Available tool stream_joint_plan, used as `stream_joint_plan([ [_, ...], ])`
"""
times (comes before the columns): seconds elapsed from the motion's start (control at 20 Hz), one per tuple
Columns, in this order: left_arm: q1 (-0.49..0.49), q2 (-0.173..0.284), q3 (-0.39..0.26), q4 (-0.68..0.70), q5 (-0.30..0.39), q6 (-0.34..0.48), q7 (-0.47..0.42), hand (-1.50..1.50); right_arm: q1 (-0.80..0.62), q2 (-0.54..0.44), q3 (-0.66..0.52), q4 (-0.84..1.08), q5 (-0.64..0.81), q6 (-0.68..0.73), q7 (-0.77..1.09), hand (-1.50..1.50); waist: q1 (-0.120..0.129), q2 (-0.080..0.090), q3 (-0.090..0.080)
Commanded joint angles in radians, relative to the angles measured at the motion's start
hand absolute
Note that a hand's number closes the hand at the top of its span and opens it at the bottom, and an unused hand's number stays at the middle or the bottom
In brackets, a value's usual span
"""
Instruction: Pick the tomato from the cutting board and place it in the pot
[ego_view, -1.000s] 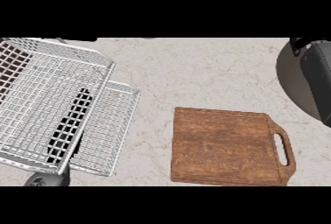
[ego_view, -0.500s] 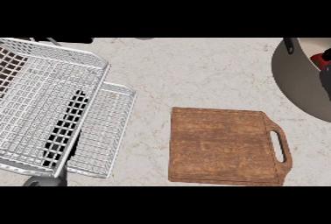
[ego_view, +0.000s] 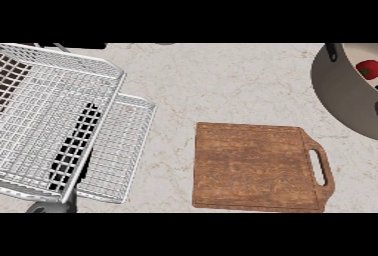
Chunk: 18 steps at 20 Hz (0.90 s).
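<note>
Single head view, looking steeply down on the worktop (ego_view: 221, 85). Cutting board (ego_view: 255, 167) centre-right; wire rack (ego_view: 52, 115) left; pot (ego_view: 336, 90) cropped at right edge.

Left forearm (ego_view: 46, 208): grey, rounded and matte; only a short stub shows at the view's lower edge.
Left hand (ego_view: 71, 152): black, a long narrow dark shape seen through the mesh of the white wire rack (ego_view: 44, 100).
Detail: the wires break its outline, so the surface cannot be made out.

No readable text, label, number or sign anywhere — none at all.
</note>
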Motion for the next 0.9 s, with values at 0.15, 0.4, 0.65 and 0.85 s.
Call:
stream_joint_plan([
  [0.15,-0.027,-0.126,-0.020,-0.054,0.050,0.059,0.055,0.00,0.066,-0.013,-0.111,0.052,-0.120,0.025,-0.087,-1.50,-0.012,-0.008,0.012],
  [0.4,0.012,-0.133,-0.032,-0.058,0.047,0.057,0.029,0.00,0.077,0.032,-0.183,-0.071,-0.213,-0.201,-0.265,-1.50,-0.014,-0.015,0.014],
  [0.65,0.011,-0.131,-0.019,-0.015,0.052,0.046,0.017,0.00,0.051,0.091,-0.273,-0.209,-0.344,-0.429,-0.429,-1.50,-0.026,-0.017,0.014],
  [0.85,-0.004,-0.102,0.027,-0.024,0.071,0.040,0.027,0.00,0.097,0.101,-0.360,-0.271,-0.499,-0.452,-0.593,-1.50,-0.041,-0.022,0.012],
])
